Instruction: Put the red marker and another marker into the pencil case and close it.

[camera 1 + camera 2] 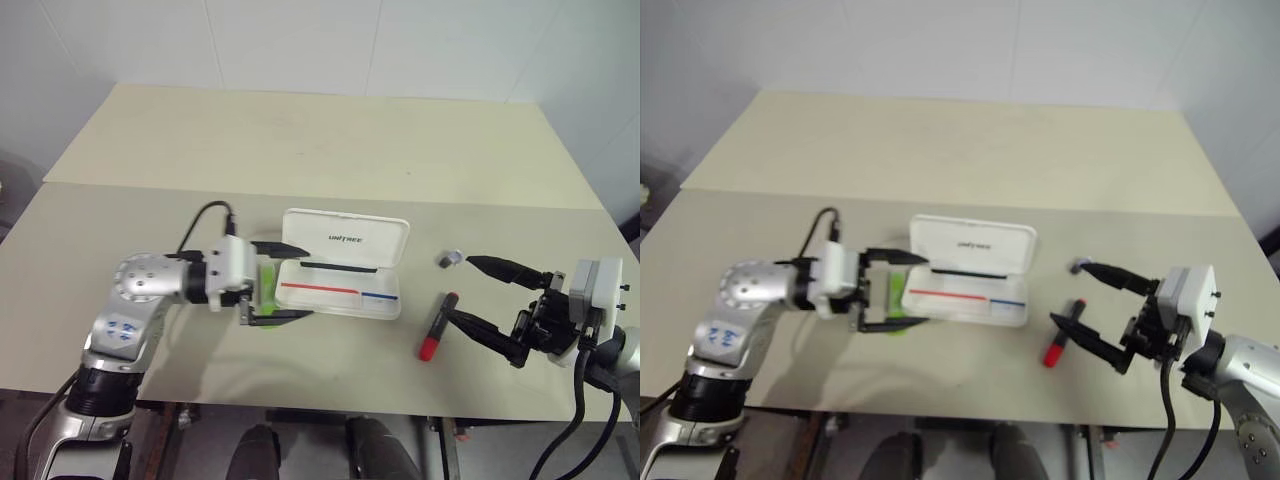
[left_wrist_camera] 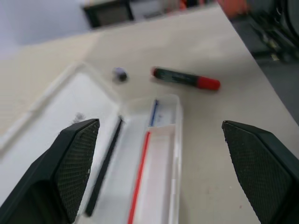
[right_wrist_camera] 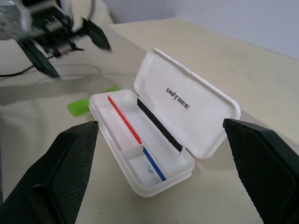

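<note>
The white hard-plastic pencil case (image 3: 187, 107) looks smooth and glossy; the beige table (image 1: 300, 140) is matt.

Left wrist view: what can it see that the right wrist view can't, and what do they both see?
The left wrist view has the red marker lying on the table and a small grey cap near it, both beyond the far end of the case. The right wrist view has the green highlighter lying on the table beside the case, and the dark lettering inside the lid. Both share the open white pencil case, its red and blue stripes inside, and the beige table.
</note>
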